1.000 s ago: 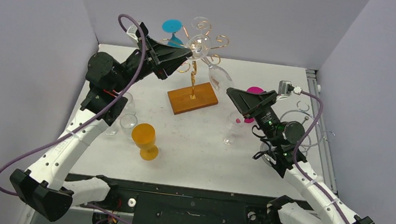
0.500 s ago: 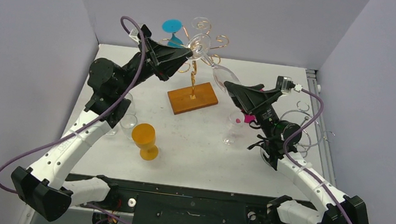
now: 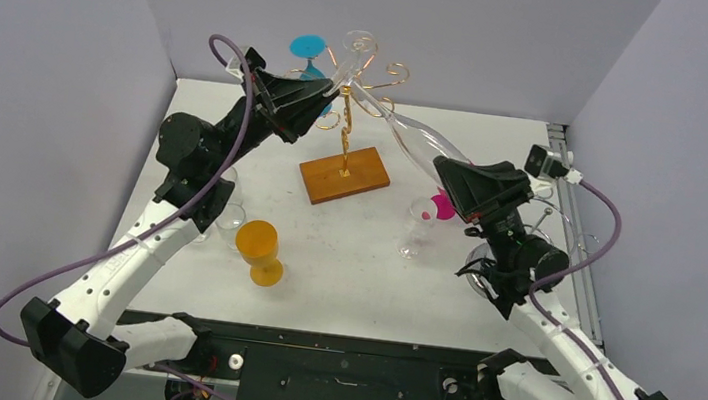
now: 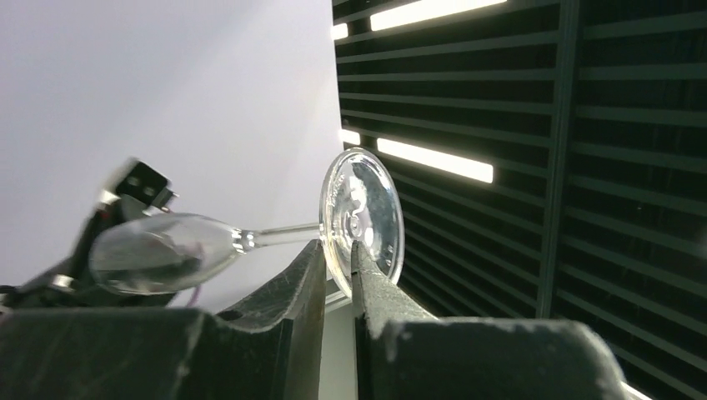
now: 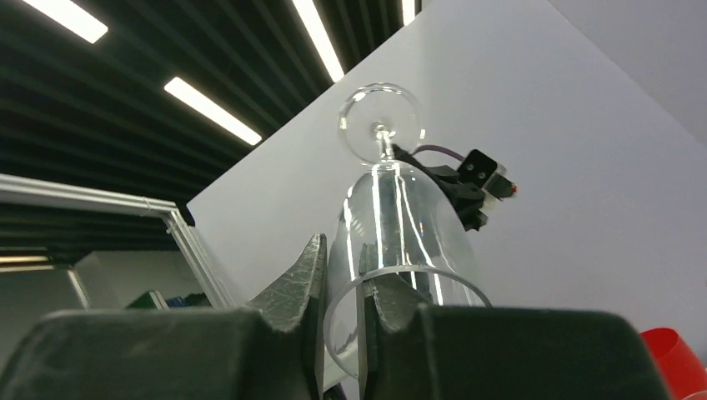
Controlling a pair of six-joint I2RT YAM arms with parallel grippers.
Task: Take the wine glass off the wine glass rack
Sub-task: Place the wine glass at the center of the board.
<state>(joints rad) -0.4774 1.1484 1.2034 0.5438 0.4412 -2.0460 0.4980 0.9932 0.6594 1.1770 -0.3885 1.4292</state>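
Note:
A clear wine glass (image 3: 406,129) lies slanted in the air between both arms, foot up at the left and bowl down at the right. My left gripper (image 3: 330,92) is shut on the rim of its round foot (image 4: 360,208), one finger on each face. My right gripper (image 3: 446,173) is shut on the wall of the bowl (image 5: 408,225), with one finger inside the rim and one outside. The gold wine glass rack (image 3: 346,124) stands on its brown wooden base (image 3: 344,175) just behind the foot. Whether the foot touches the rack's top curls I cannot tell.
A blue-footed glass (image 3: 308,48) hangs on the rack's left side. An orange glass (image 3: 259,250) and clear glasses (image 3: 226,216) stand near the left arm. A clear glass (image 3: 416,227), a pink foot (image 3: 444,206) and a chrome wire stand (image 3: 551,222) sit by the right arm.
My right gripper has come up to the bowl and shut on its rim. The glass has swung out to the right and lies flatter. My left arm has barely moved.

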